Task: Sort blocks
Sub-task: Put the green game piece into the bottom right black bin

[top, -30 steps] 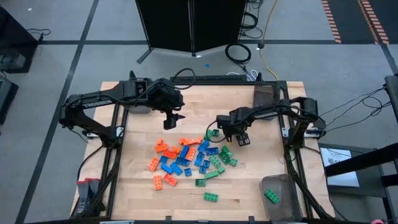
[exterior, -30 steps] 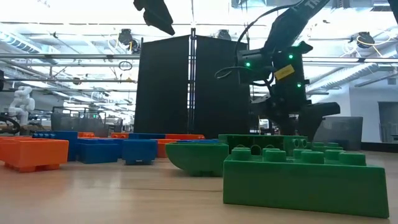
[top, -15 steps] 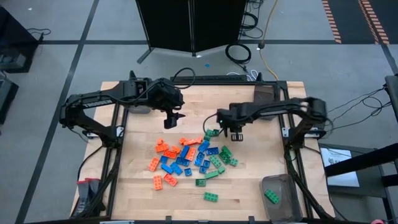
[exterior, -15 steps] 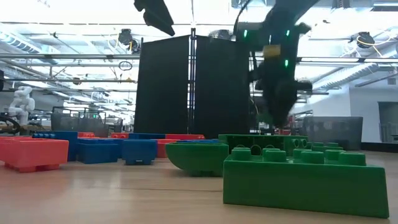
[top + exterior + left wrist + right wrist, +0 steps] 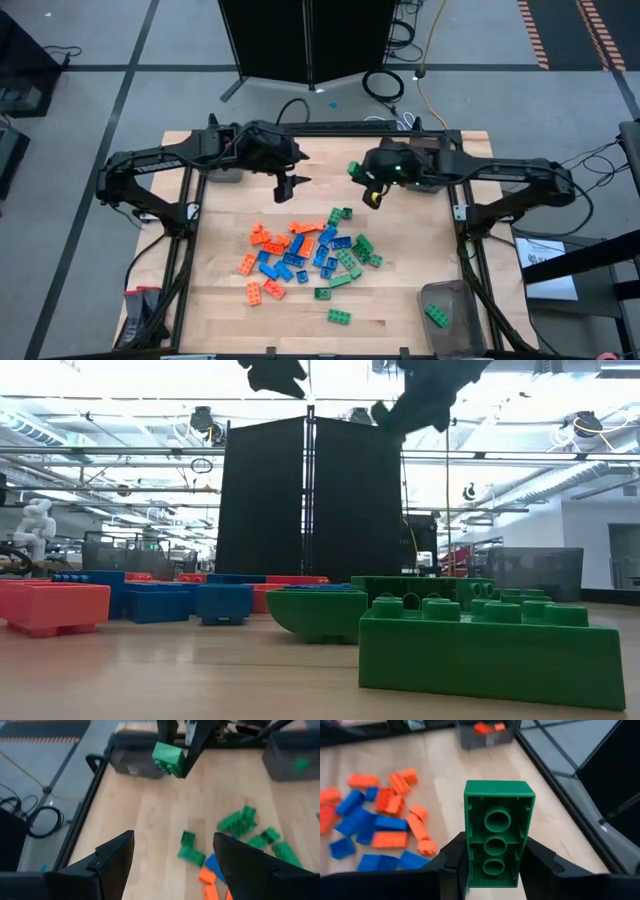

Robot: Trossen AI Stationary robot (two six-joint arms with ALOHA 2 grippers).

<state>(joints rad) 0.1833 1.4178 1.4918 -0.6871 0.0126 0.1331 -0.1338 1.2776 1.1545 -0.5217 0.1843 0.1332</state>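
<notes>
Now the right claw [image 5: 495,870] is clamped on a green block [image 5: 498,832], raised above the worktop [image 5: 420,270] beyond the pile of blocks [image 5: 305,255]. Light, rigid and likely slick, it seems best pinched across its long flat sides. The left claw [image 5: 172,855] hovers with fingers apart.

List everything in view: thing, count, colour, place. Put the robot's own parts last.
Loose bricks: dozens, orange, blue, green, piled mid-table.
Held brick: one, green, in the right pincer, lifted above the table.
Near bin: one, translucent grey, right front corner, one green brick inside.
Far bins: two, grey, back edge of the table.
Table: one, light wood.
Left pincer: open, empty, above the pile's far side.
Right pincer: shut on the held brick.
</notes>
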